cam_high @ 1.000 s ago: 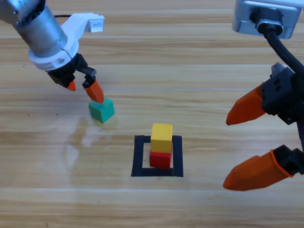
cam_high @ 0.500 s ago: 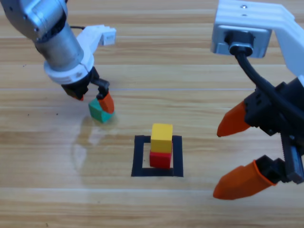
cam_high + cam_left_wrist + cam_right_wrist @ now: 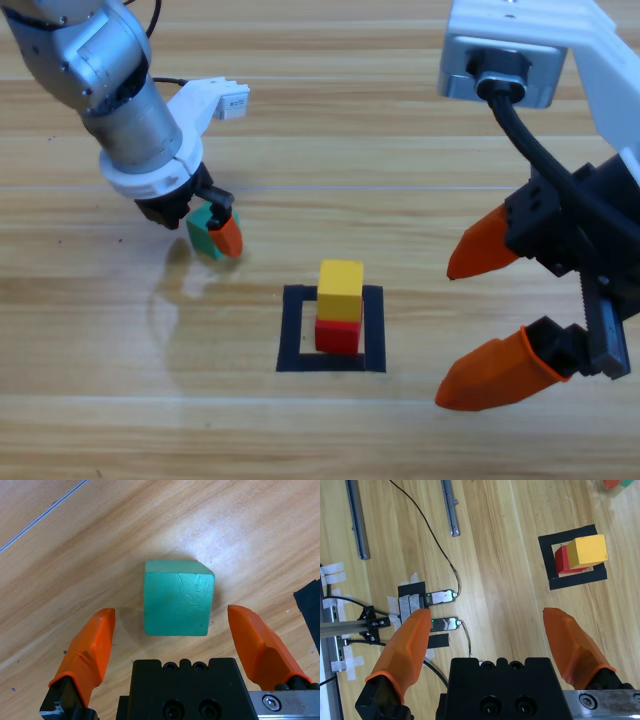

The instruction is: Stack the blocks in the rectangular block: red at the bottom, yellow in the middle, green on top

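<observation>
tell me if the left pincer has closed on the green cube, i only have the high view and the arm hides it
Observer: Not closed. In the left wrist view the green cube sits between the open jaws of the left pincer, with wood showing on both sides.
Operator: is the cube square to the jaws
Observer: Slightly turned; one corner looks clipped.
Operator: right arm in the way
Observer: No. The right pincer is open over bare table, and the yellow cube on the red cube sits ahead of it.

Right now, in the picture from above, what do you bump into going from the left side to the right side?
Left tool, around the green cube → black tape square holding the yellow cube on the red cube → right tool, open.
</observation>
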Controlling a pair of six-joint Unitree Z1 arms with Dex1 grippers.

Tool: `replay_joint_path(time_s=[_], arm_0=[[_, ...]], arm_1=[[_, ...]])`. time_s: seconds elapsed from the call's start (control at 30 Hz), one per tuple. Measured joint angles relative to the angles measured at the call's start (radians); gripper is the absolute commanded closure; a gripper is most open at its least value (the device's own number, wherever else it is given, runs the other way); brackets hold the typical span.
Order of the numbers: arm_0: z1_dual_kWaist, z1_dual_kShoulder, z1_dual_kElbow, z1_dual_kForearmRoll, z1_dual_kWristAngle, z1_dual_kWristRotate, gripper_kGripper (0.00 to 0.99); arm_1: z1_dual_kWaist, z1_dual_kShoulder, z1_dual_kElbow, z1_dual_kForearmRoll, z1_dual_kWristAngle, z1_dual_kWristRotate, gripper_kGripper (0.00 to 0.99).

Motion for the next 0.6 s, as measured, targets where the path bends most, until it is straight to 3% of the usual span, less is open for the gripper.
replay_joint_path(time_s=[0.6], arm_0=[[-0.011, 0.000, 0.049, -0.059, 0.012, -0.003, 0.168]], arm_1=[[0.000, 0.000, 0.000, -0.001, 0.000, 0.006, 0.000]])
